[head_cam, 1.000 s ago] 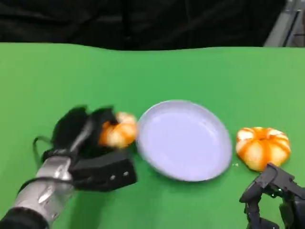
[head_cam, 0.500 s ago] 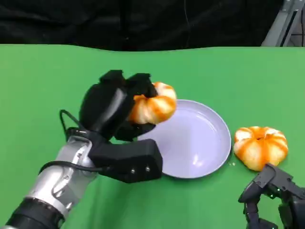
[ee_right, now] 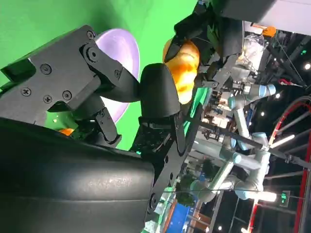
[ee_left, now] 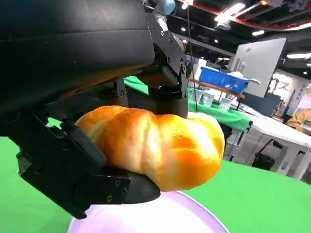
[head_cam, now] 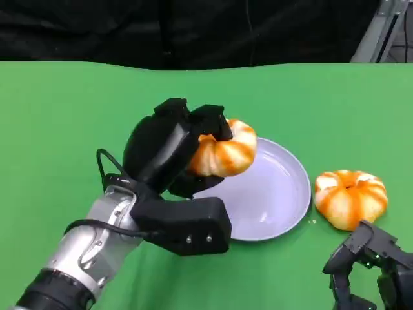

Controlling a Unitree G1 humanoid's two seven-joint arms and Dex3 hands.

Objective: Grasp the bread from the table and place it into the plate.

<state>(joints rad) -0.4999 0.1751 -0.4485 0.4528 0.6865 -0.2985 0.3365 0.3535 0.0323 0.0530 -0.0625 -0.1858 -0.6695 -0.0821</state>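
The black left hand [head_cam: 169, 150] held a round orange-and-white glazed bread roll [head_cam: 224, 149] in its closed fingers, lifted above the near-left rim of the pale lilac round plate [head_cam: 277, 194] on the green table [head_cam: 58, 123]. A second, matching bread roll [head_cam: 350, 198] lay on the table just right of the plate. The black right hand [head_cam: 369, 268] hung low by that roll (its fingers shut, holding nothing).

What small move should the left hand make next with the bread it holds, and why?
Probably lower and release. The left hand holds the orange-and-white braided bread roll above the near-left rim of the round lavender plate, with bare plate directly beneath it in the left wrist view.
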